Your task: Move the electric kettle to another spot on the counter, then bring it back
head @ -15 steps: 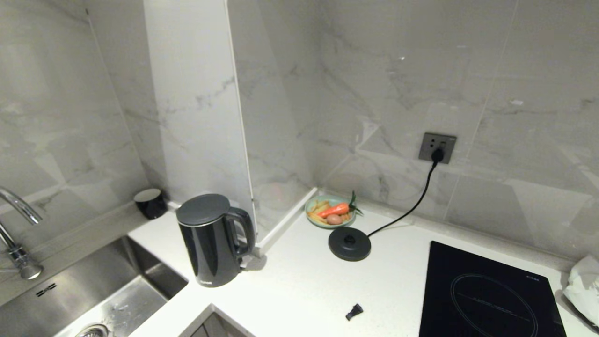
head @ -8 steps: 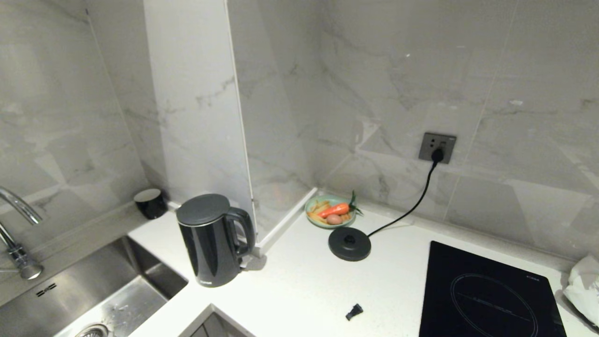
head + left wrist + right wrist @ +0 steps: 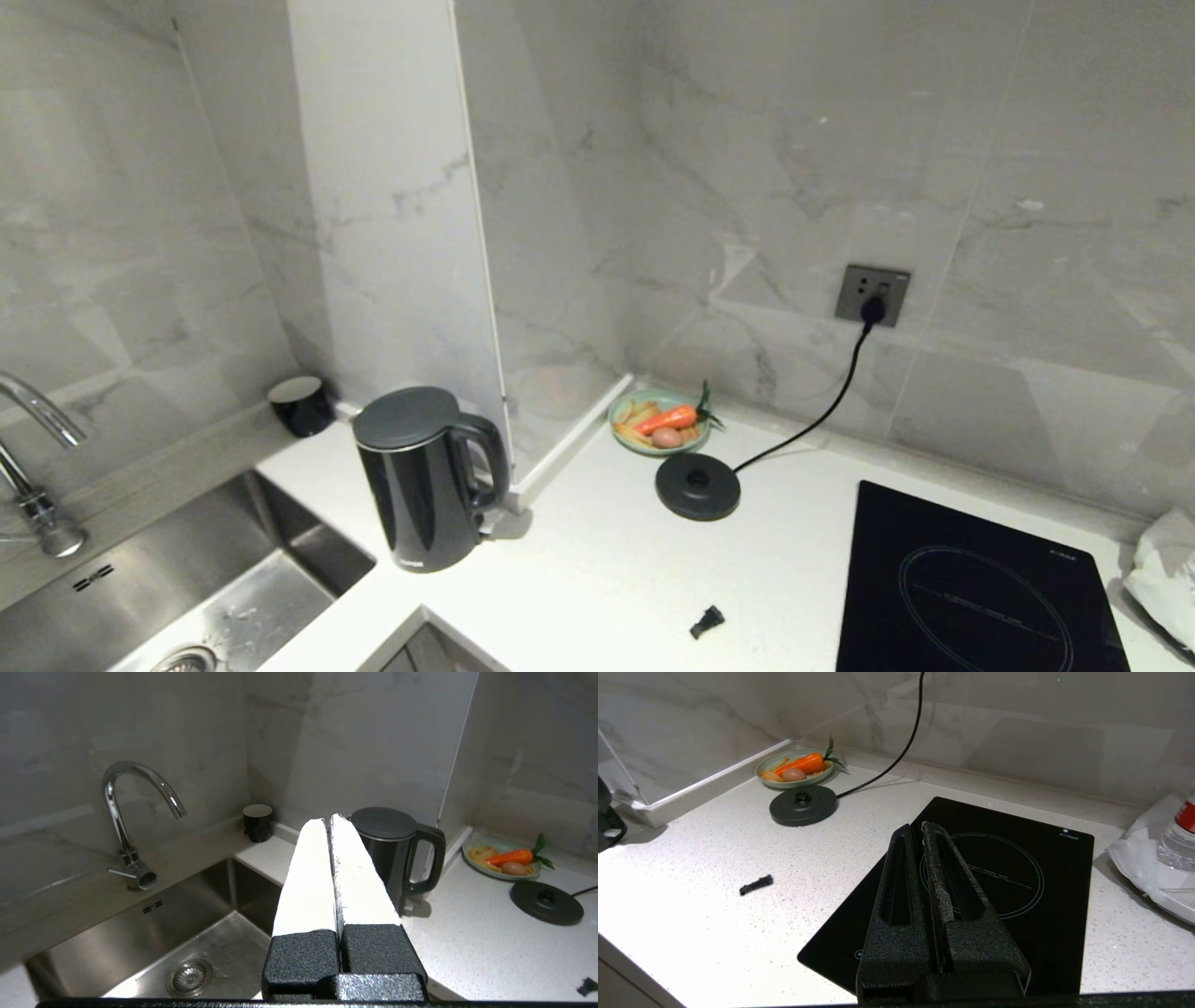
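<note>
counter (image 3: 597,569): white speckled L-shaped worktop, marble-look wall behind, bears everything below.
sink (image 3: 140,588): steel basin sunk into the counter at the robot's left, chrome tap (image 3: 37,439) over it.
induction hob (image 3: 971,588): black glass, at the robot's right, nothing on it.
electric kettle (image 3: 425,481): upright on the bare counter just beside the sink's corner, next to the wall pillar, lid on, handle facing toward the hob. Off its base, well apart from it.
base disc (image 3: 697,485): black, corded to the wall socket (image 3: 872,295), near the back wall, nothing seated on it.
plate (image 3: 658,422): green, holds a carrot and other food, just behind the base disc.
cup (image 3: 301,405): small black, at the back ledge behind the kettle.
small black piece (image 3: 707,621): loose on the counter near the front edge, cannot tell what it is.
left gripper (image 3: 329,821): white fingers pressed together, holding nothing, up in the air above the sink side, pointed toward the kettle, not touching it. Not in the head view.
right gripper (image 3: 920,828): dark fingers pressed together, empty, parked over the hob.
progress: judged half done at most. Kettle sits away from its base, so the first move looks complete or this is a resting spot.
left to do: likely open the left fingers, take the handle, carry the kettle back, presumably onto the base disc.
</note>
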